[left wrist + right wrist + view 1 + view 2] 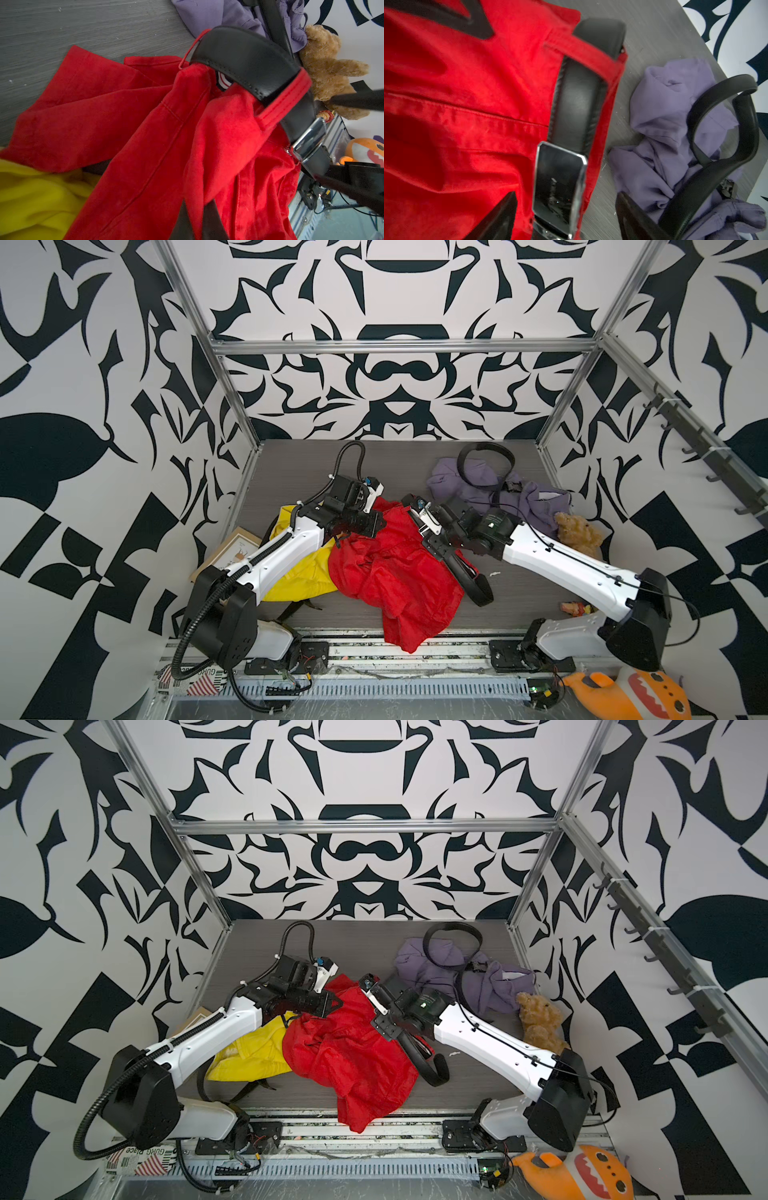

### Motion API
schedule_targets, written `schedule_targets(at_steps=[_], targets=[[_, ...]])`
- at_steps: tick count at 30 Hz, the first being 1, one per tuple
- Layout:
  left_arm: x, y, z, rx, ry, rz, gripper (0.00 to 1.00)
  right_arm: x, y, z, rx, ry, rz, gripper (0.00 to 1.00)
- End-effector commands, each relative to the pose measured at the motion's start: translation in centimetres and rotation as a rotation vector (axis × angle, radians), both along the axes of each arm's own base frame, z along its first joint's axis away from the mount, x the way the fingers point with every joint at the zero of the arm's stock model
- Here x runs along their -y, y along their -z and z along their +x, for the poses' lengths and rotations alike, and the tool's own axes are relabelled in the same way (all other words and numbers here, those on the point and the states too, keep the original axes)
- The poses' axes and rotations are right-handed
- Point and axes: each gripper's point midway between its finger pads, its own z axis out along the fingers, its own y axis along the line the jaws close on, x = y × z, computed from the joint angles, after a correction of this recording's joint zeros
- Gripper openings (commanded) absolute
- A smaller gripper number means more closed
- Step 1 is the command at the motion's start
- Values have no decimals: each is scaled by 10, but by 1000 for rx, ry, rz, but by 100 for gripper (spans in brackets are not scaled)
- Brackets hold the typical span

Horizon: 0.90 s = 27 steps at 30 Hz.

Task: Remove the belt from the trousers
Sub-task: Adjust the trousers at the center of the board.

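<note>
— Black-and-white patterned walls (395, 385) are enclosing a grey wood-grain worktop (299, 472), with an aluminium frame (403, 347) running along them.
— What is lying on it?
— The red trousers (386, 572) are sprawling across the middle and spilling over the near edge. The black belt (239, 54) is sitting threaded through their loops, its buckle (560, 182) lying on the waistband.
— And the tools?
— The left tool (198, 207) is pinching red trouser fabric, fingers together. The right tool (500, 114) is hovering over the waistband, fingers wide apart, beside the buckle.
— Anything else?
— Purple clothing (457, 485) and a teddy bear (579, 533) are resting near the right wall, and yellow cloth (299, 576) is lying toward the left.
</note>
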Motion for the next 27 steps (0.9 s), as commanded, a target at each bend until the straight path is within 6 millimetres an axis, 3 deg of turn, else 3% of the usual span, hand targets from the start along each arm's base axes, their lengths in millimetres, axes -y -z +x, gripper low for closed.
schedule_targets(at_steps=[1,5,7,13,16,19,21,24,27], targets=[[-4,-16,1,22,-21,-6,0,5,2,11,73,110,-3,79],[-5,-18,2,28,-25,-4,0,11,12,27,178,152,-70,78],[-7,-16,2,26,-31,3,0,3,9,38,243,146,-35,72],[-19,-1,3,9,-68,50,0,-29,-7,42,278,-106,38,25],[-33,9,8,-3,-132,99,3,-38,-23,41,225,-270,125,13],[-35,-10,18,64,-166,82,46,-36,-51,50,185,-367,196,6],[-36,-34,27,142,-189,65,63,-34,-69,56,166,-416,233,1],[-33,-77,40,285,-184,30,82,-32,-94,62,132,-469,298,0],[-15,-127,36,464,-83,-9,93,-31,-111,66,105,-514,320,0]])
